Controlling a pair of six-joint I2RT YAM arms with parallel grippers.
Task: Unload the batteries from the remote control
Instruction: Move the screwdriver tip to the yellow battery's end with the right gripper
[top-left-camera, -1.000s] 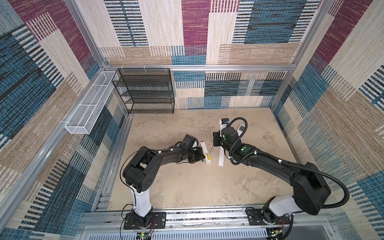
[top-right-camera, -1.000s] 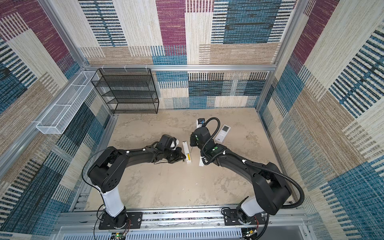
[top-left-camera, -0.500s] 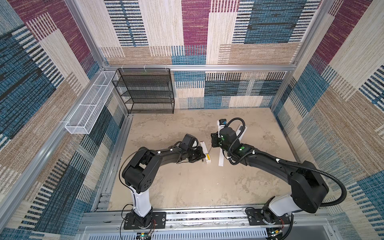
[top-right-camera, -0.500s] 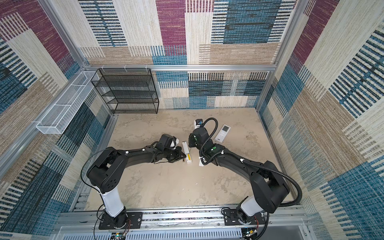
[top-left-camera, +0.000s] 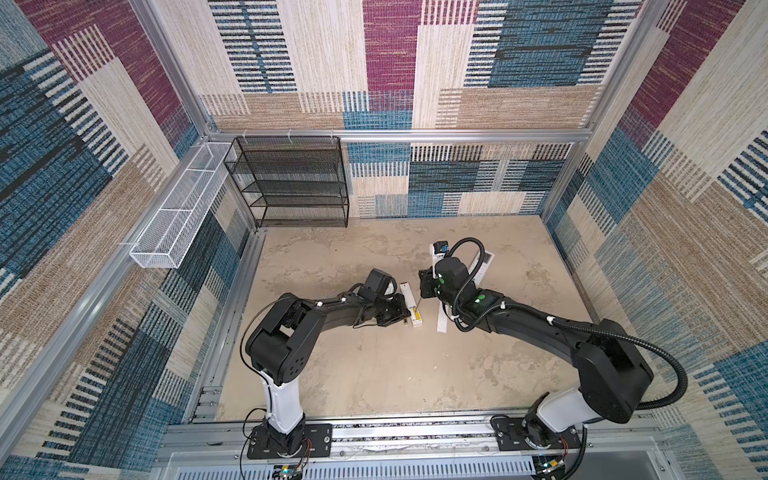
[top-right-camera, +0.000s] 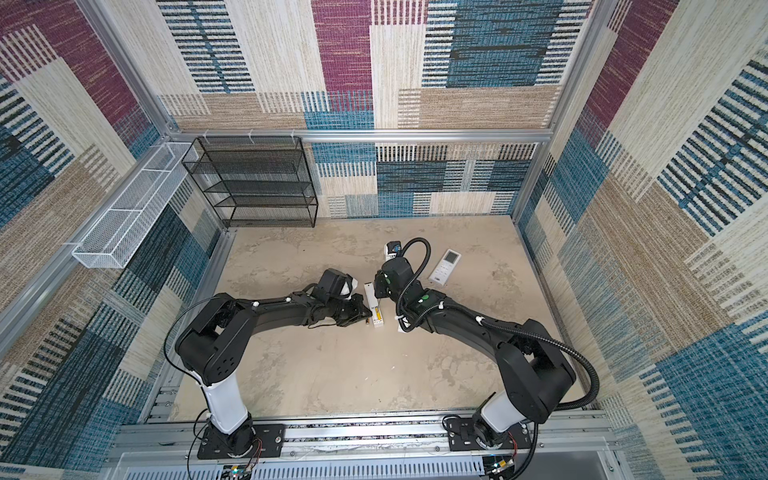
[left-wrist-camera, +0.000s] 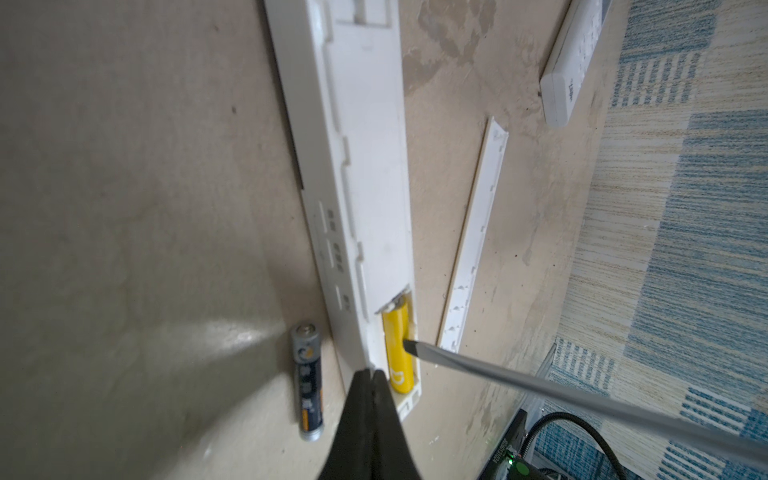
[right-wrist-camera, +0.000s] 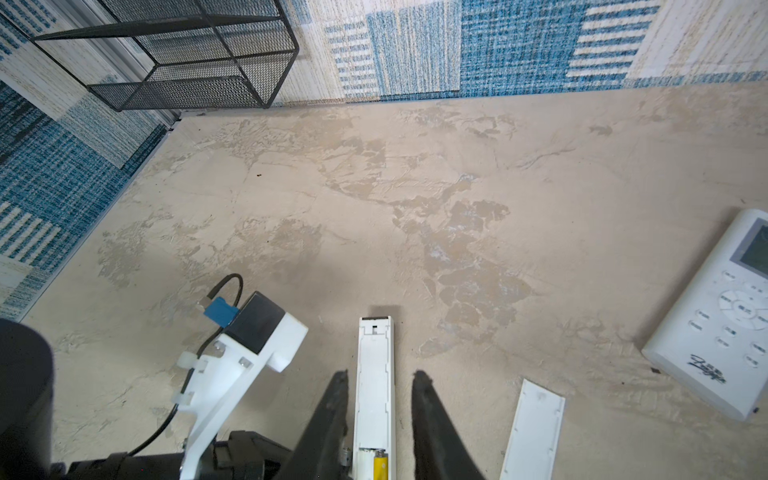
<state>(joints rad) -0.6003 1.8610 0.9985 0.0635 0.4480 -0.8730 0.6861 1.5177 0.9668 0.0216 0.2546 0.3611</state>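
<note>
So left gripper (left-wrist-camera: 371, 374): jaws clenched empty by the remote (left-wrist-camera: 365, 166); right gripper (right-wrist-camera: 380, 382): jaws part-open on the screwdriver (left-wrist-camera: 540, 382), tip touching the yellow battery (left-wrist-camera: 398, 349) in its bay; dark battery (left-wrist-camera: 309, 382) on the tabletop (left-wrist-camera: 124, 208) alongside.
</note>
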